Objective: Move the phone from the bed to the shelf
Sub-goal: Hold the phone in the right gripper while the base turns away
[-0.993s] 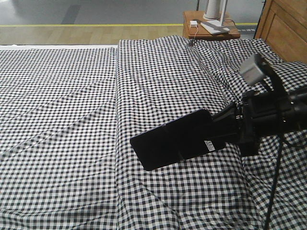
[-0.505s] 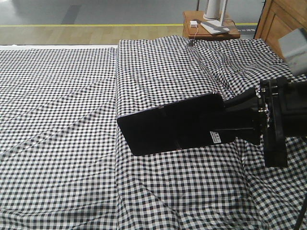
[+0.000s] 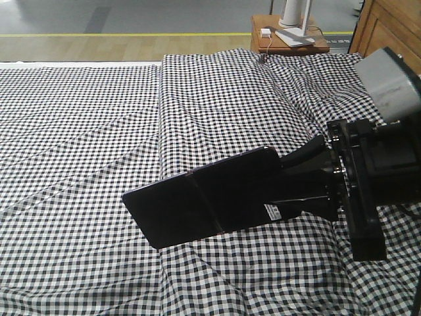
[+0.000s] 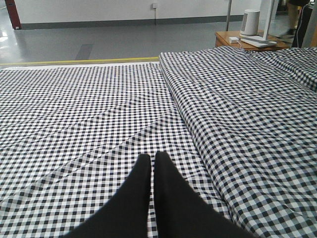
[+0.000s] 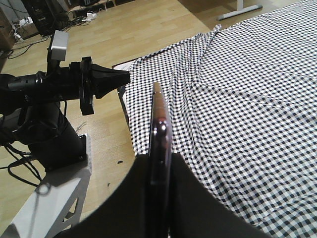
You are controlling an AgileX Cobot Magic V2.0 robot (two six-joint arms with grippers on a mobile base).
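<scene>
Your right gripper (image 3: pixel 294 184) is clamped on the phone (image 3: pixel 204 204), with one black finger (image 3: pixel 304 153) on its upper face and the other beneath its near end. In the right wrist view the phone (image 5: pixel 159 124) shows edge-on as a thin glossy strip, squeezed between the two dark fingers (image 5: pixel 190 198) of that gripper (image 5: pixel 159 166).

In the front view the phone is a flat black slab with rounded corners. It is held off the bed (image 3: pixel 99 131) above the wrinkled check cloth, and its free end tilts down toward the bed. A seam (image 3: pixel 205 201) crosses its middle, and a small white barcode sticker (image 3: pixel 273 211) sits near the gripped end.

Your left gripper (image 4: pixel 151 171) has its fingers pressed together on nothing. It hovers beside the bed (image 4: pixel 74 99), and only a thin line shows between the two black tips. The right wrist view shows it (image 5: pixel 113 78) as a closed black point out past the bed's (image 5: pixel 257 99) side edge, over the wooden floor (image 5: pixel 124 29).

At the head of the bed stands an orange-brown headboard (image 3: pixel 388 33). Just beyond the bed's far edge is a small bedside table (image 3: pixel 263 29) with a white device (image 3: pixel 293 13) on it
</scene>
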